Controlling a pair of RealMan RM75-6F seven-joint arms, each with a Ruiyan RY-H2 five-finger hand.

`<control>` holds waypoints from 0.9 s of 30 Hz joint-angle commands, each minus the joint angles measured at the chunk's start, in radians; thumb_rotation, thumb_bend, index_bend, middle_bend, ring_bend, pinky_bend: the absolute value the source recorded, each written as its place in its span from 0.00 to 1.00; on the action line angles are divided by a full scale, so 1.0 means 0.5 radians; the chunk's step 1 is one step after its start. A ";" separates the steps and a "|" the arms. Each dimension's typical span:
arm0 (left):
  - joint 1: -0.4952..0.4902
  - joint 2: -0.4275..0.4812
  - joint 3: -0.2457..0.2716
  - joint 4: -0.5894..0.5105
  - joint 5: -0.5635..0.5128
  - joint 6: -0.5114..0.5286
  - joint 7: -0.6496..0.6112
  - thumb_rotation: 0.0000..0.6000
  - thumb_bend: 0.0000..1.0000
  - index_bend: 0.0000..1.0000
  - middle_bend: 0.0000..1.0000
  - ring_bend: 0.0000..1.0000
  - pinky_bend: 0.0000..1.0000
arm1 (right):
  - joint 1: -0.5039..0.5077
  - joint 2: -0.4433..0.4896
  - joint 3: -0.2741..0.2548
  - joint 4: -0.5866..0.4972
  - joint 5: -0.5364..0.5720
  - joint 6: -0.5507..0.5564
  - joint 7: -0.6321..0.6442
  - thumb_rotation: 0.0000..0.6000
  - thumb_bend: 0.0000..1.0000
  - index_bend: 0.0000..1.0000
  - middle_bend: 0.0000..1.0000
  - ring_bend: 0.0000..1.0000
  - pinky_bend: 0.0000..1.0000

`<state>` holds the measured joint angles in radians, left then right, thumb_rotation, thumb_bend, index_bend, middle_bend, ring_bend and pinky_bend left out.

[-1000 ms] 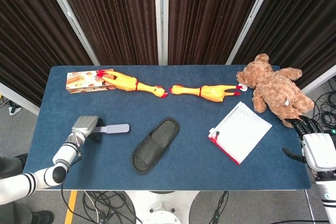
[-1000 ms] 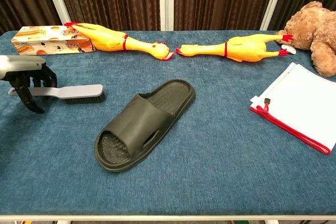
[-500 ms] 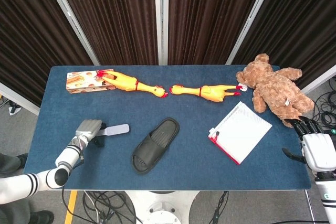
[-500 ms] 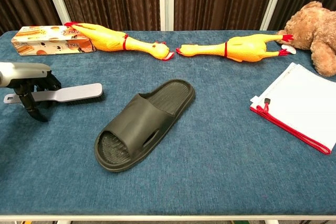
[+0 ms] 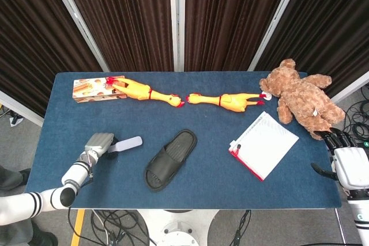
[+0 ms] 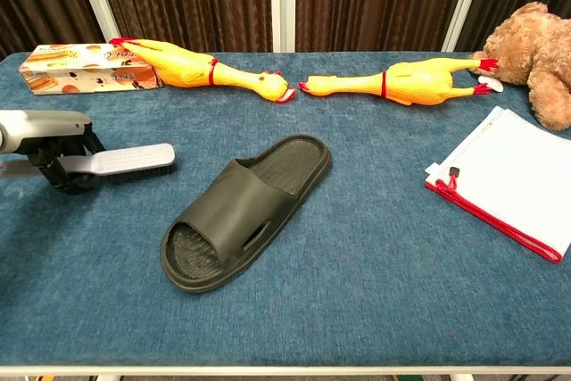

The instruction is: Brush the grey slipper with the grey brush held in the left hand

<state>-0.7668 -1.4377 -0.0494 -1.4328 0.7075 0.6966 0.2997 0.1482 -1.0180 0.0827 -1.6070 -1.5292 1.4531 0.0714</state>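
Note:
The grey slipper (image 5: 170, 159) (image 6: 244, 210) lies near the front middle of the blue table, heel end pointing back right. My left hand (image 5: 98, 144) (image 6: 55, 151) grips the handle of the grey brush (image 5: 128, 143) (image 6: 132, 160), which sticks out to the right and is tilted, its head a short way left of the slipper. My right hand (image 5: 347, 164) hangs off the table's right edge with its fingers apart and nothing in it; the chest view does not show it.
Two yellow rubber chickens (image 5: 143, 91) (image 5: 226, 101) lie along the back, with an orange box (image 5: 91, 88) at the back left. A brown teddy bear (image 5: 300, 95) sits at the back right. A white pouch with red trim (image 5: 263, 144) lies right of the slipper.
My left hand has closed on the brush handle and shifted slightly right and toward the front, tilting the brush head up. The slipper and right hand have not moved.

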 commanded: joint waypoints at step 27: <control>0.467 0.037 0.025 -0.162 1.610 0.993 -0.938 1.00 0.42 1.00 1.00 1.00 1.00 | 1.172 -0.341 0.210 -0.176 0.018 -1.506 -0.425 1.00 0.03 0.07 0.12 0.01 0.11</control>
<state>-0.5414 -1.4174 -0.0565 -1.5002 1.4846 1.1771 -0.1921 0.5839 -1.0881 0.1410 -1.7323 -1.6013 0.8802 -0.0845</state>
